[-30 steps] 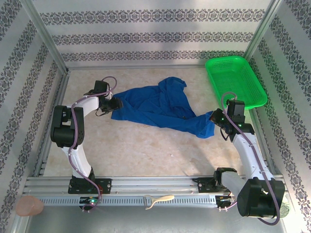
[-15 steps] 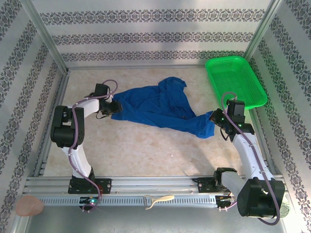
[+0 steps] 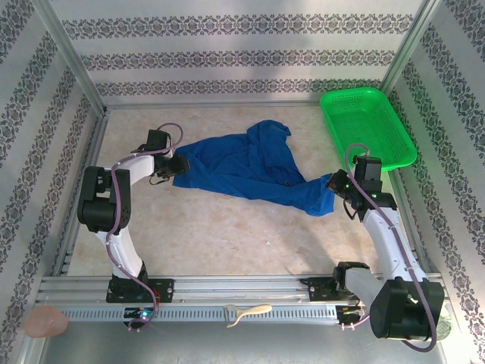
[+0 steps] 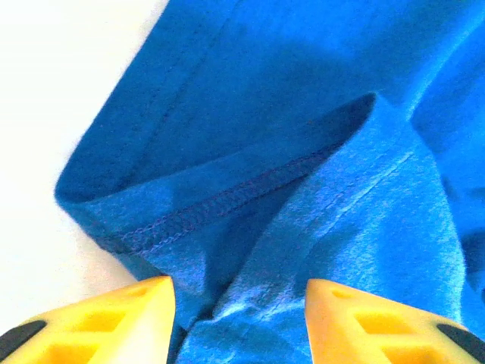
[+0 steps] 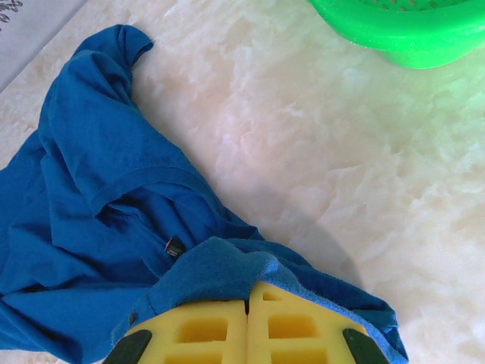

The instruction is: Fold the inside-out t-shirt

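One royal blue cloth t-shirt [image 3: 242, 168] lies rumpled on the pale marbled worktop [image 3: 227, 235], inside out, with an overlocked seam [image 4: 227, 199] showing in my left wrist view. Its long axis runs on a diagonal, from my left end effector [image 3: 176, 163] at the far left down to my right end effector [image 3: 334, 184] at the near right. The near-right end narrows to a stretched strip. A shorter lobe of cloth points toward the far wall, about midway along.

My left end effector [image 4: 236, 303] has its two yellow fingers [image 4: 144, 303] spread apart. A hemmed fold of the shirt's left edge lies in the gap between them, and nothing is pinched.

My right end effector [image 5: 248, 292] has its two fingers pressed together, clamped on a bunched corner of the t-shirt [image 5: 98, 152] that wraps over the tips.

One small dark tag [image 5: 175, 245] sits on the cloth just beyond my right fingers. Its print is too small to read.

One green plastic mesh basket [image 3: 367, 129] stands at the far right of the worktop, just beyond my right arm and apart from the shirt. Its near rim [image 5: 409, 34] shows at the top of my right wrist view.
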You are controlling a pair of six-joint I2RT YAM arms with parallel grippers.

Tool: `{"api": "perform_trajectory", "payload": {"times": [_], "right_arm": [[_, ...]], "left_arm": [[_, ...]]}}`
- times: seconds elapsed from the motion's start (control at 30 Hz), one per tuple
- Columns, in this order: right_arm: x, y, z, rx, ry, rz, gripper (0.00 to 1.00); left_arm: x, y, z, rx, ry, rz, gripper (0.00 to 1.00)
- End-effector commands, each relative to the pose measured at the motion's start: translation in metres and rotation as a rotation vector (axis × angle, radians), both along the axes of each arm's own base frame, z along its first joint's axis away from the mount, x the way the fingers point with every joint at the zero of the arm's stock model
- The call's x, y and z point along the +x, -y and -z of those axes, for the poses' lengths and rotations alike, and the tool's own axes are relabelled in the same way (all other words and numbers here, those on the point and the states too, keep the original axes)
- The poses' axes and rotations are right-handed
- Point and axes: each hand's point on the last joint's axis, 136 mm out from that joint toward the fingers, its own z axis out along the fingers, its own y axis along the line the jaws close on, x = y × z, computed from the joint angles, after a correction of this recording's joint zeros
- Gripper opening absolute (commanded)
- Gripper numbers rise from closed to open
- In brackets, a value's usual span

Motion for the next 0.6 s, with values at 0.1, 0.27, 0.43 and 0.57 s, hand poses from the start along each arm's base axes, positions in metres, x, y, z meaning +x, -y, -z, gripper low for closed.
{"api": "perform_trajectory", "payload": {"times": [0.1, 0.27, 0.43, 0.57], "right_arm": [[0.004, 0.001, -0.012, 0.014, 0.041, 0.009, 0.00], [0.004, 0.001, -0.013, 0.015, 0.044, 0.009, 0.00], [0.004, 0.000, -0.013, 0.014, 0.045, 0.008, 0.00], [0.003, 0.000, -0.012, 0.017, 0.041, 0.007, 0.00]], "left_arm": [[0.004, 0.020, 0.007, -0.060, 0.012, 0.058, 0.43], [-0.001, 0.023, 0.013, -0.067, -0.002, 0.071, 0.29], [-0.002, 0.021, 0.005, -0.060, 0.013, 0.065, 0.01], [-0.002, 0.016, -0.022, -0.048, 0.060, 0.036, 0.00]]}}
